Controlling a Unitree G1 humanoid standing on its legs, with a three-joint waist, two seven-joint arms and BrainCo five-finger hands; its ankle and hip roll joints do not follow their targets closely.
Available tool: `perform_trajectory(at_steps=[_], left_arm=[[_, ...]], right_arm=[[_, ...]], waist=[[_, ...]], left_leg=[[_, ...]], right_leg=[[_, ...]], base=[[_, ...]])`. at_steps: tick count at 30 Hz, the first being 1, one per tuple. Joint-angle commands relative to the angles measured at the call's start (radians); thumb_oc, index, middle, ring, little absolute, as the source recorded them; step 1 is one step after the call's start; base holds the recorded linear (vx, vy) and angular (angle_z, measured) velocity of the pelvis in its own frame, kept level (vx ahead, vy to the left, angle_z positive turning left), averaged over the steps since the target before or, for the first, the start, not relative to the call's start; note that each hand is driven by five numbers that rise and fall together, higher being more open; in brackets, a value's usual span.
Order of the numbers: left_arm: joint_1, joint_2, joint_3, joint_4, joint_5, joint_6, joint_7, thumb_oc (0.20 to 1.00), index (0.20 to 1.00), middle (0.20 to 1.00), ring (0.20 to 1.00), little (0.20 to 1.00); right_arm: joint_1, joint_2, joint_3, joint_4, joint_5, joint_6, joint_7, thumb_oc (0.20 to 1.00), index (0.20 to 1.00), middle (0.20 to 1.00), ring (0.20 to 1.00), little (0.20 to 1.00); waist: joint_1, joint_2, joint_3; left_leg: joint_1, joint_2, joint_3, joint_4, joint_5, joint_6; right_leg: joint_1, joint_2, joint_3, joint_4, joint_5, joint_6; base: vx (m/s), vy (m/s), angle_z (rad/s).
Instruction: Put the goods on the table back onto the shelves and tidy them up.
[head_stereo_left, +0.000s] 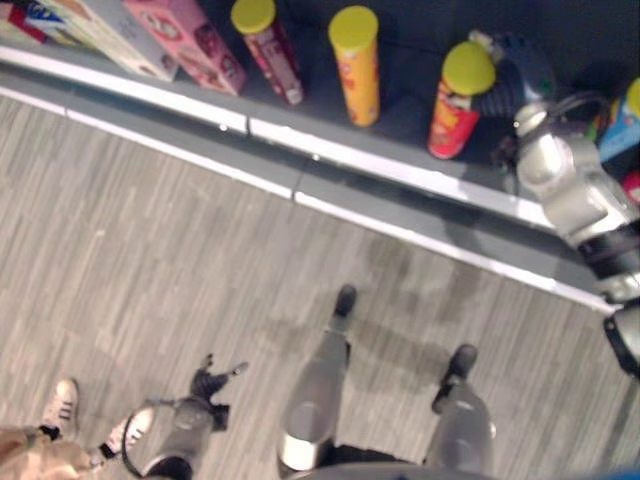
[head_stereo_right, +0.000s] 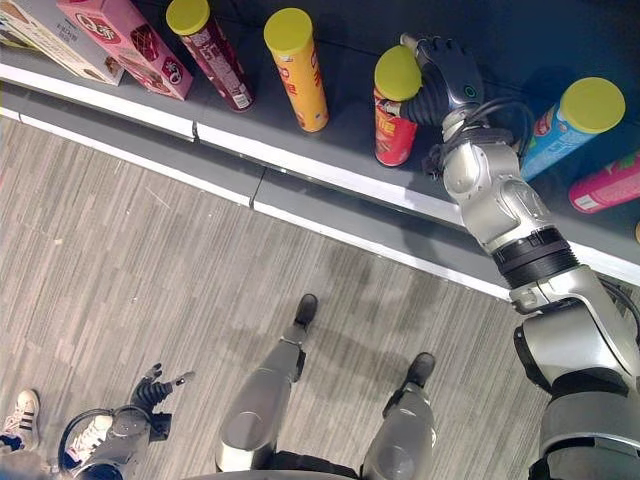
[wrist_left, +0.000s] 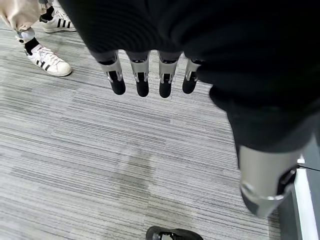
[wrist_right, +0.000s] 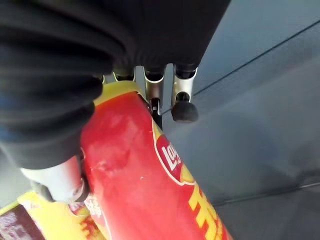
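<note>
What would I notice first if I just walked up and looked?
Probably the robot's right hand wrapped round a red can with a yellow lid, standing on the dark shelf. Beside it stand an orange can and a dark red one. The left hand hangs open over the grey floor.

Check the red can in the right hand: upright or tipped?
Upright: red can stands on the shelf, yellow lid up, right hand gripping it.

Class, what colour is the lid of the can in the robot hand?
Yellow-green lid on the red can; right eye view.
</note>
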Motion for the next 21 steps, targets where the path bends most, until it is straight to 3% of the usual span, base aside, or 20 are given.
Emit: perform_trajectory(at_steps=[1,21], left_arm=[[0.029,0.06,-0.022,-0.006,-0.037,-0.008,0.005,1.0,1.0,1.0,1.0,1.0],[-0.011,0.054,-0.034,-0.007,-0.043,-0.007,0.021,1.0,1.0,1.0,1.0,1.0]], right_arm=[[-0.081,-0.029,0.044,-0.018,-0.042,-0.012,-0.03,0.2,0.2,0.2,0.2,0.2],[-0.077,0.013,0.018,0.027,-0.052,0.011,-0.093,0.2,0.2,0.2,0.2,0.2]], waist=[[-0.012,-0.021,-0.026],[-0.025,-0.025,-0.023]], left_leg=[[-0.033,0.026,-0.005,0.065,-0.133,-0.005],[-0.039,0.027,-0.003,0.059,-0.136,-0.003]], right_leg=[[-0.107,0.001,0.082,-0.005,0.043,-0.053],[-0.114,0.004,0.087,-0.019,0.046,-0.053]], base=[[0.0,0.0,0.0],[0.0,0.0,0.0]])
